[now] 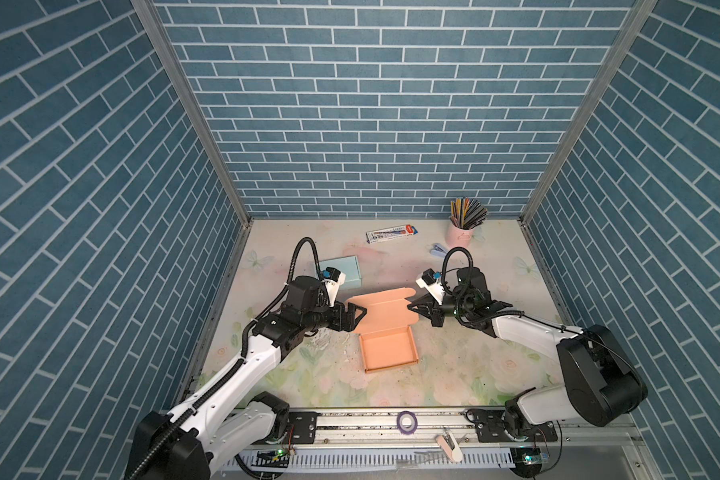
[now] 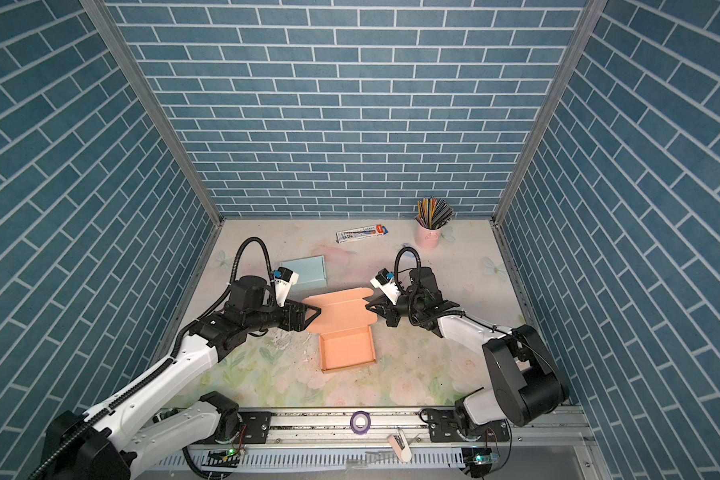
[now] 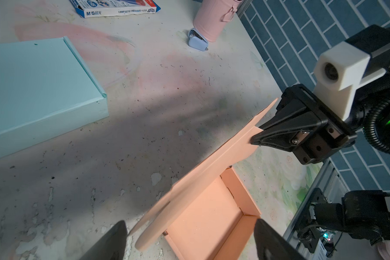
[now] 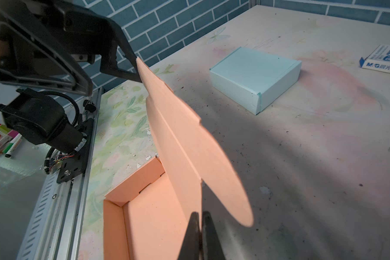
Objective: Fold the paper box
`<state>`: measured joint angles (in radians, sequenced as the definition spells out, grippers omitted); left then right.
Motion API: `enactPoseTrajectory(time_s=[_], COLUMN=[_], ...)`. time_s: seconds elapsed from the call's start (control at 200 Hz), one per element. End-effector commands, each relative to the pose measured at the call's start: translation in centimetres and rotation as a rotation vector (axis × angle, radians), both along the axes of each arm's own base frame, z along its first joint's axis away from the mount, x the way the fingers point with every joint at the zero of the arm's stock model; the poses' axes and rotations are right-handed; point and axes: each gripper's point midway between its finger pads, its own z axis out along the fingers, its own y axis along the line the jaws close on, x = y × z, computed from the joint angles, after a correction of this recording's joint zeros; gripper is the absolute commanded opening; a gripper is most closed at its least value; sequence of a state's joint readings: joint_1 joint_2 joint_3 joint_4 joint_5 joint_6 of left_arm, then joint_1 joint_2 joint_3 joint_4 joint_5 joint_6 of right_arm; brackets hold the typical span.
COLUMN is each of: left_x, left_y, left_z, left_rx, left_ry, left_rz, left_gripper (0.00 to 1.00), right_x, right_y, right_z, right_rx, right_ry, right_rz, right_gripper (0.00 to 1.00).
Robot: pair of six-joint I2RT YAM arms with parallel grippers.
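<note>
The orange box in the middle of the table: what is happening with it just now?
Two robot arms are folding an orange paper box. Its tray already has its walls up and stands open on the floral table. The lid is raised at a slant. The right gripper is shut on one side edge of the lid and holds it up. The left gripper is at the opposite edge with its jaws wide apart, not clamping it. The lid is not yet closed over the tray.
</note>
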<state>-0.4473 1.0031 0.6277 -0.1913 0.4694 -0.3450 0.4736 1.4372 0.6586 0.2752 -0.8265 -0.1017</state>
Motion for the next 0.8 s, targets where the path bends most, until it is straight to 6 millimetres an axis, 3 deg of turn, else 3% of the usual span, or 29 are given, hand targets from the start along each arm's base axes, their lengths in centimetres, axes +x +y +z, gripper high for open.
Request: enactPoseTrajectory(time_s=[0.0,0.15,0.28,0.47,0.795], left_x=[0.6,0.9,1.6,3.7,5.7], left_y=[-0.6,-0.7,-0.6,1.3,1.0], left_z=[0.4,-1.1,-1.2,-2.1,-1.9], left_rx=[-0.083,-0.088,-0.062,-0.043,-0.124], left_ry=[-0.039,-0.022,-0.058,-0.107,-0.195], left_rz=[0.004,0.012,0.020,0.108,0.059], left_gripper=[0.89,0.88,0.86,0.77,0.73], right_x=[0.8,1.1,1.2,1.3,1.5], right_y=[-0.2,-0.3,-0.3,-0.4,-0.4], right_z=[0.5,0.5,0.5,0.5,0.2], right_rx=[0.015,0.019,0.021,0.019,0.020], right_ry=[-0.034,-0.040,-0.036,-0.036,-0.023], right_rz=[-0.023,-0.034,-0.034,-0.038,-0.034], right_gripper=[0.01,0.01,0.01,0.01,0.00])
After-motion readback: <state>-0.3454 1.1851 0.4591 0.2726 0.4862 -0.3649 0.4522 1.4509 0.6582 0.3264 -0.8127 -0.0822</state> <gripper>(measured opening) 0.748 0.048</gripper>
